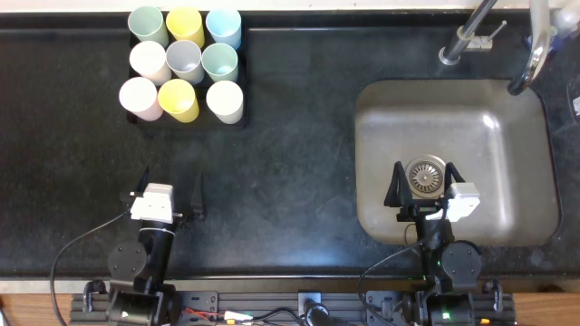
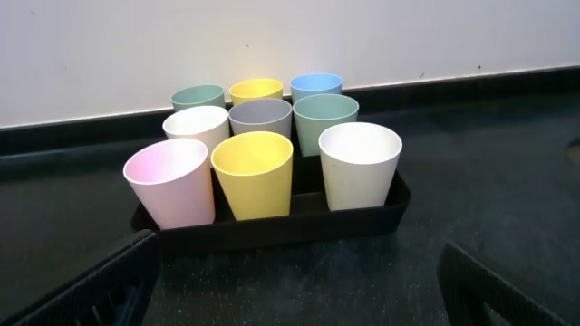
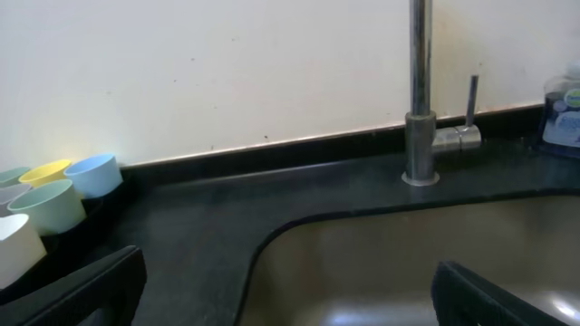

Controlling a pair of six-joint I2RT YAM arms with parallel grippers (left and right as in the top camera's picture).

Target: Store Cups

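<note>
My left gripper (image 1: 172,186) is over the dark worktop (image 1: 290,181), fingers spread wide with nothing between them; my right gripper (image 1: 424,178) is over the sink (image 1: 507,118), equally wide and empty; nine cups (image 1: 185,62) stand upright in three rows in a black tray (image 2: 299,226) near the back wall, ahead of the left arm; the right wrist view gives me the tap (image 3: 419,91) and a bottle (image 3: 562,113) whose label I cannot read
</note>
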